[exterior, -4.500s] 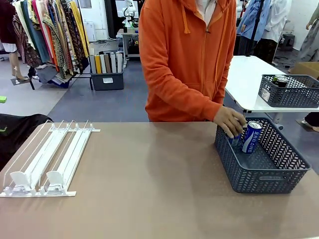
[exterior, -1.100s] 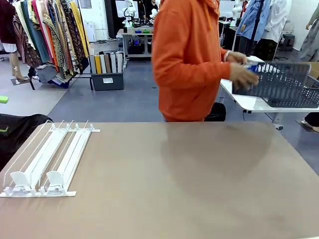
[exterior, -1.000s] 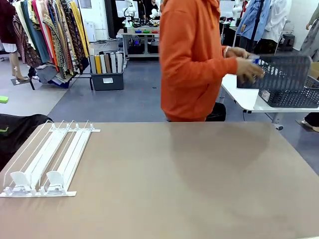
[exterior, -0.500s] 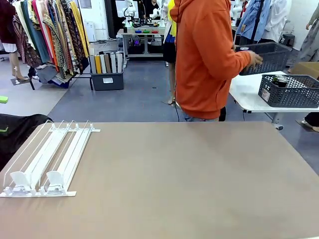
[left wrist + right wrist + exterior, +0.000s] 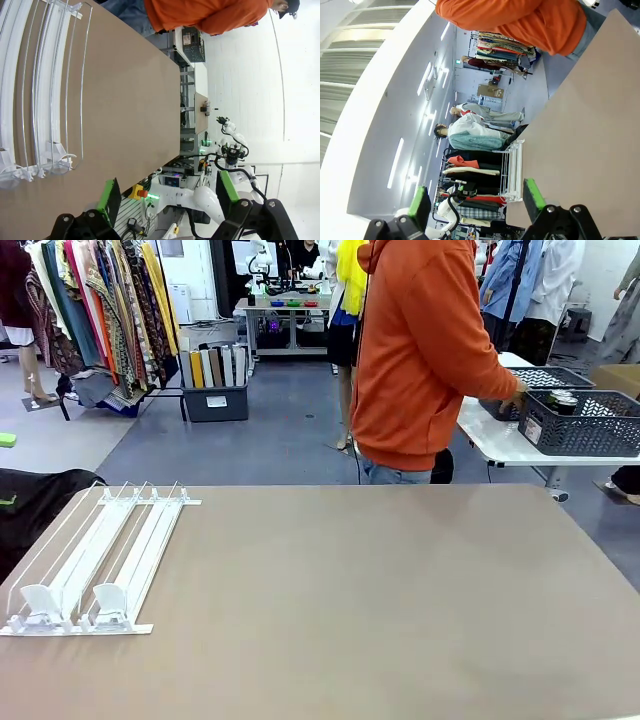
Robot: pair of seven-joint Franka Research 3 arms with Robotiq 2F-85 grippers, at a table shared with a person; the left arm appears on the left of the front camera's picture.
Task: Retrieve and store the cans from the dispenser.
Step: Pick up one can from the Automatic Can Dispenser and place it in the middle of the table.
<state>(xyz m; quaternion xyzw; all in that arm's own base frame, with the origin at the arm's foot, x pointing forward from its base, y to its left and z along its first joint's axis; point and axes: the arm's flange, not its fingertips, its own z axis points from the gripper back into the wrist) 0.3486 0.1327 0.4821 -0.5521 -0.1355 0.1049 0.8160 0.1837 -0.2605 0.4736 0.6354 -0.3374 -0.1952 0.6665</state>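
Observation:
The dispenser (image 5: pixel 95 560) lies flat at the left of the brown table (image 5: pixel 360 610), its lanes without cans and its white pusher blocks at the near end. A dark can top (image 5: pixel 562 398) peeks out of a dark grey basket (image 5: pixel 590 425) on the white table behind. The person in an orange hoodie is turned away, one hand (image 5: pixel 515 395) on a second grey basket (image 5: pixel 550 378) there; what it holds is hidden. My left gripper (image 5: pixel 169 192) is open over the table's near edge, the dispenser (image 5: pixel 40 90) ahead of it. My right gripper (image 5: pixel 477 200) is open too, the dispenser (image 5: pixel 514 170) far off.
The white side table (image 5: pixel 500 435) stands beyond the far right corner. A dark cloth (image 5: pixel 30 505) lies off the left edge beside the dispenser. Clothes racks and a bin of boards (image 5: pixel 215 390) stand farther back on the shop floor.
The person lifted the grey basket with the blue can off the brown table, turned away and lowered it onto the white table behind. Dispenser unmoved.

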